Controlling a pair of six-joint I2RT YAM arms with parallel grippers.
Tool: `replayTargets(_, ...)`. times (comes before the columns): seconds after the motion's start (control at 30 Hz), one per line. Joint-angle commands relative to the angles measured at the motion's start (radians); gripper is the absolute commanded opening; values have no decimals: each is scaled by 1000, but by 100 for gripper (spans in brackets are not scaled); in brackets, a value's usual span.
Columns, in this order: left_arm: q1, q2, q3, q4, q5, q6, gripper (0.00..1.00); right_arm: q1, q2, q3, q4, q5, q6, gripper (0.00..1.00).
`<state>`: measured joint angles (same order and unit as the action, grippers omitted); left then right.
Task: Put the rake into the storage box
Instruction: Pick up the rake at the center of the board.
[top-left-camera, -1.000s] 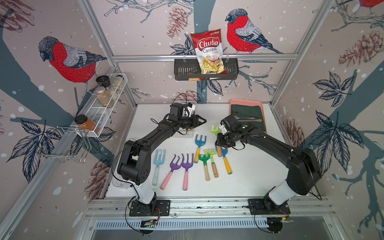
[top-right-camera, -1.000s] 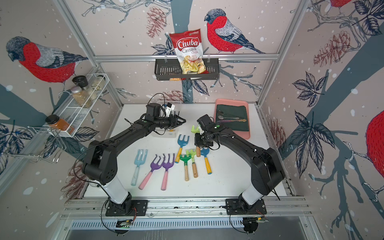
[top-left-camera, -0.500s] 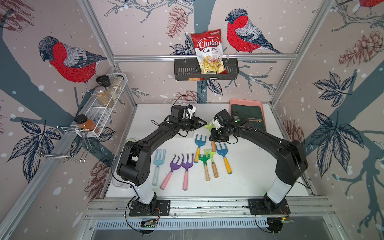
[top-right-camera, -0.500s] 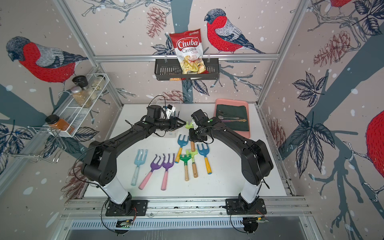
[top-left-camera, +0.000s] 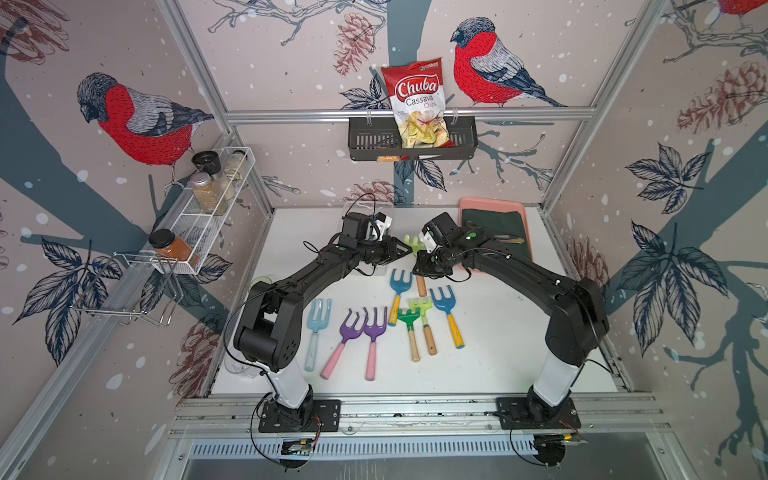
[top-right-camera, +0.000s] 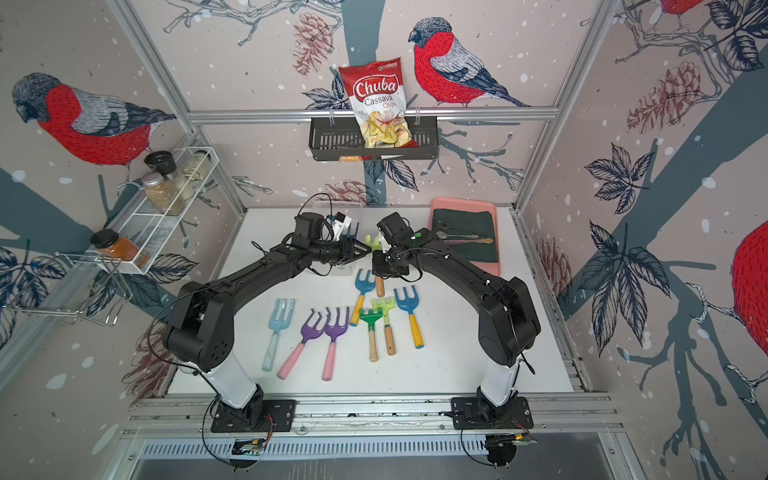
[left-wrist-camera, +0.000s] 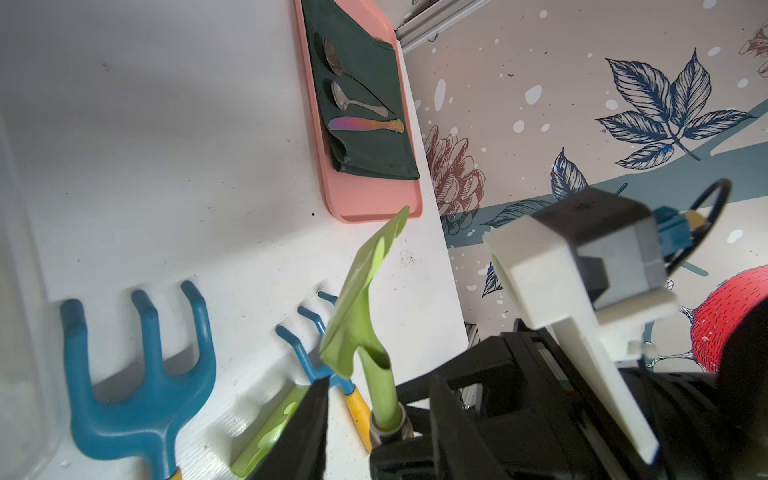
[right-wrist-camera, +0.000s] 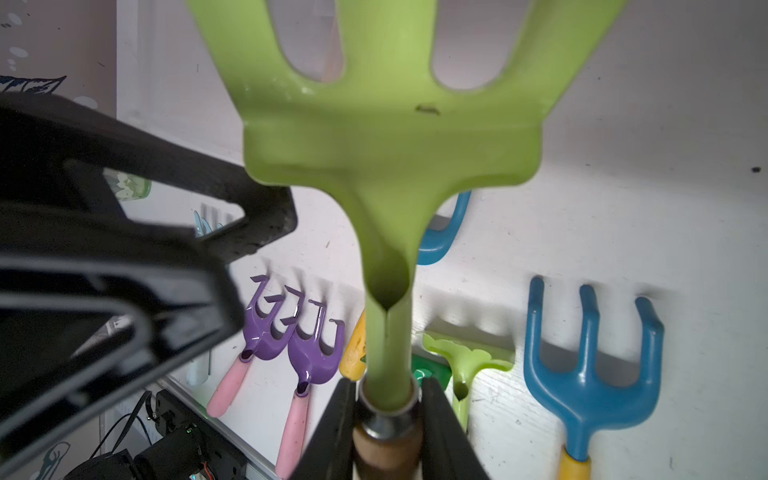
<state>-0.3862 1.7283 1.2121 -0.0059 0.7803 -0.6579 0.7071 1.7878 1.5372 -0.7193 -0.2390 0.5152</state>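
While right tool (right-wrist-camera: 388, 399) grips green rake (right-wrist-camera: 390, 137) by handle, left tool (left-wrist-camera: 378, 386) gapes beside neck; mistimed release could drop it outside storage box (top-left-camera: 388, 207).

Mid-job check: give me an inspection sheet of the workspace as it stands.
Surface: white table, faint scuffs.
Job's things: light green rake held off the table; storage box at the back, partly hidden by the left arm.
Clutter: seven other rakes lying flat; pink tray with cloth and cutlery.
Grippers: right gripper shut on the rake's handle; left gripper open beside its neck.
Cables: cable loop above the left wrist, clear of the rakes.
Surroundings: spice rack, basket with chips bag.
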Motion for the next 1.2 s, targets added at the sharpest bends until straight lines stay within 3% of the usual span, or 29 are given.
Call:
replayTargets(0.0, -5, 9, 9, 38, -7, -5, 37, 11, -1, 8, -6, 3, -14, 17)
replayTargets(0.43, -7, 35, 24, 41, -21, -5, 20, 40, -9, 8, 0, 38, 0, 17)
replayTargets(0.67, -6, 47, 37, 50, -23, -17, 1, 49, -10, 4, 10, 52, 12, 17)
replayTargets(0.9, -8, 46, 34, 69, -21, -38, 0, 48, -9, 0, 27, 61, 23, 20)
replayTargets(1.0, -8, 47, 33, 85, -14, -57, 0, 48, -10, 3, 30, 61, 23, 24)
replayTargets(1.17, -7, 66, 44, 121, 23, -118, 0, 43, -22, 19, 36, 63, 27, 45)
